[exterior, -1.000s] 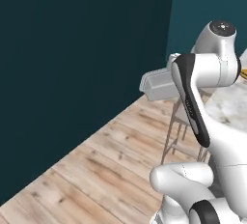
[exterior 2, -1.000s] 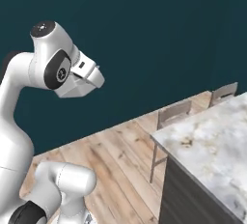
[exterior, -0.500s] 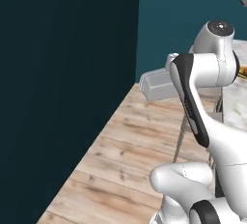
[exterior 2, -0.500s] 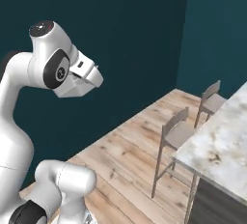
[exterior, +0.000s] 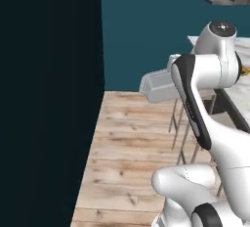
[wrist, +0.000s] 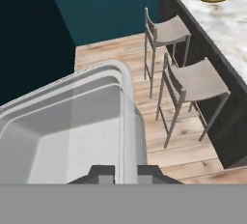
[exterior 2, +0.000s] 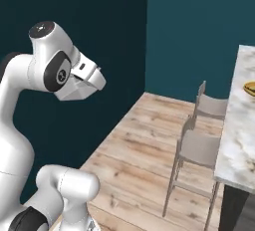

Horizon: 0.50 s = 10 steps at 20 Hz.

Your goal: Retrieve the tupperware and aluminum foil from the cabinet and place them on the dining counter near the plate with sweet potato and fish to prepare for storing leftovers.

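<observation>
Stools (wrist: 193,80) swung nearer as the base turned — gripper (wrist: 126,171) clamps the tupperware (wrist: 72,131) rim.

Two stools (exterior 2: 203,145) beside dining counter (exterior 2: 239,140); plate (exterior 2: 250,88) at edge.

Translucent matt plastic tupperware (wrist: 72,121), veined marble dining counter (wrist: 226,30), wood-plank floor (exterior: 136,147)

A kitchen (rendered): marble dining counter (wrist: 226,30), stools (wrist: 195,80), wood floor (exterior: 136,143).
</observation>
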Tool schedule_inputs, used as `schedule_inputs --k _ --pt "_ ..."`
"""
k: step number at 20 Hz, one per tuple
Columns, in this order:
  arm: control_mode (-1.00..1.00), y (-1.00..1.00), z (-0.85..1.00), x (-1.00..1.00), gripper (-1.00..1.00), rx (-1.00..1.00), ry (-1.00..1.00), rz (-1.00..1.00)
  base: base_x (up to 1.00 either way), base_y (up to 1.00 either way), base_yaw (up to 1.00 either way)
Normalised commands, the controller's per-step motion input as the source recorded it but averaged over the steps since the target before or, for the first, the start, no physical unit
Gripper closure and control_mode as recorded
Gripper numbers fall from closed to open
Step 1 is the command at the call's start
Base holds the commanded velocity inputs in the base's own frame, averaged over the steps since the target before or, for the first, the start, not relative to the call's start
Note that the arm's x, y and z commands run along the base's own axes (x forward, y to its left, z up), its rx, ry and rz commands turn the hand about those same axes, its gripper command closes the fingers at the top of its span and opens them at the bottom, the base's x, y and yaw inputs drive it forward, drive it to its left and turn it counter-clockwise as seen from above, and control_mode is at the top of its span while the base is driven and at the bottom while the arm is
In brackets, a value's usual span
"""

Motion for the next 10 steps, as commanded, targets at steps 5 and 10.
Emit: schedule_inputs --k 5,10 --pt "1.0 0.0 0.0 0.0 1.0 0.0 0.0 0.0 0.83 0.73 -0.53" --pt "1.0 0.0 0.0 0.0 1.0 0.0 0.0 0.0 0.76 0.59 -0.56"
